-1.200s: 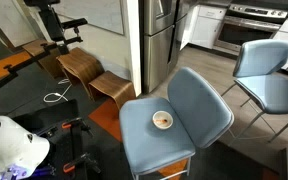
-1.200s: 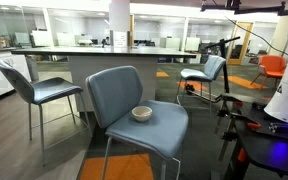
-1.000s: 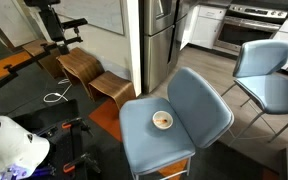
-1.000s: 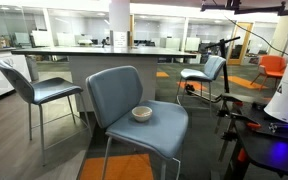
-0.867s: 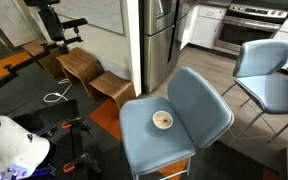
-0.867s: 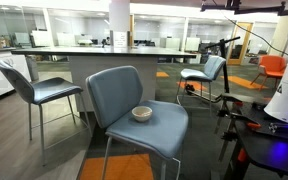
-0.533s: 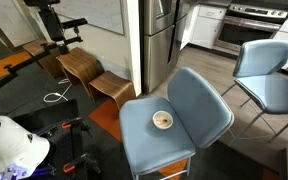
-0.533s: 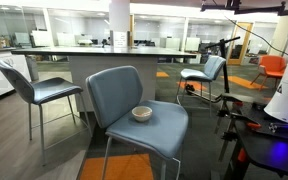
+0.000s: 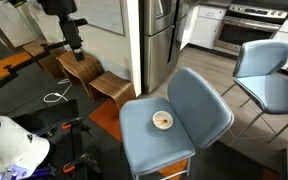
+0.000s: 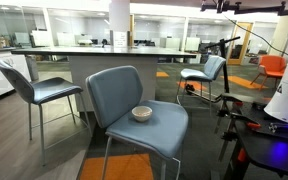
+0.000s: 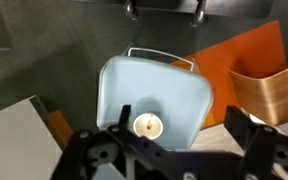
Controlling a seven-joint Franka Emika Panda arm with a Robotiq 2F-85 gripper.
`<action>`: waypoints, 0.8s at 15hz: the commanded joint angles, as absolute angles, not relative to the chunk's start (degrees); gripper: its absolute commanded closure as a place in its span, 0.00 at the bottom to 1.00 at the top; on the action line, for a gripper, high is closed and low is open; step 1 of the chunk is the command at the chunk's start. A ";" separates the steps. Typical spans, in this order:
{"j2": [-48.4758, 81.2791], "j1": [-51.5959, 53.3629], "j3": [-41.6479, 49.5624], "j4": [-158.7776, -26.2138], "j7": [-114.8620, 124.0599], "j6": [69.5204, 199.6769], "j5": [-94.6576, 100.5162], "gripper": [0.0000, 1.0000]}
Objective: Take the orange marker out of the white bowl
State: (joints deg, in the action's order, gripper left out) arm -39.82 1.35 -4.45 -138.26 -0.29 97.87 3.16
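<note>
Gripper (image 11: 179,158): we see jaws spread wide, above the blue chair (image 11: 174,90).
White bowl (image 11: 138,122): six o'clock, holding orange marker (image 11: 150,127).

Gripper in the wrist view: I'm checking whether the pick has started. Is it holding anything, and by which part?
Nothing is held: the black gripper is open, above the small round white bowl on the blue chair seat.

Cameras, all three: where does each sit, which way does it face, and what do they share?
Exterior view: high up, looking down on the blue chair with the white bowl; arm at top left.
Exterior view: above seat height, facing the chair's side; arm enters at right.
Wrist view: straight down; open claw frames the bowl.
All share chair and bowl.
</note>
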 commanded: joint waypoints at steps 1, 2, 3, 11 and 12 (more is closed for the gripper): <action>-30.02 1.89 -0.81 -133.58 -5.27 100.88 3.52 0.00; -26.76 2.06 0.49 -132.61 -7.61 102.67 3.01 0.00; -23.57 1.96 1.33 -131.37 -8.97 104.17 2.66 0.00; 3.65 -0.16 2.78 -119.06 -8.42 115.48 0.06 0.00; 6.95 -0.60 2.75 -116.96 -9.34 116.13 -1.50 0.00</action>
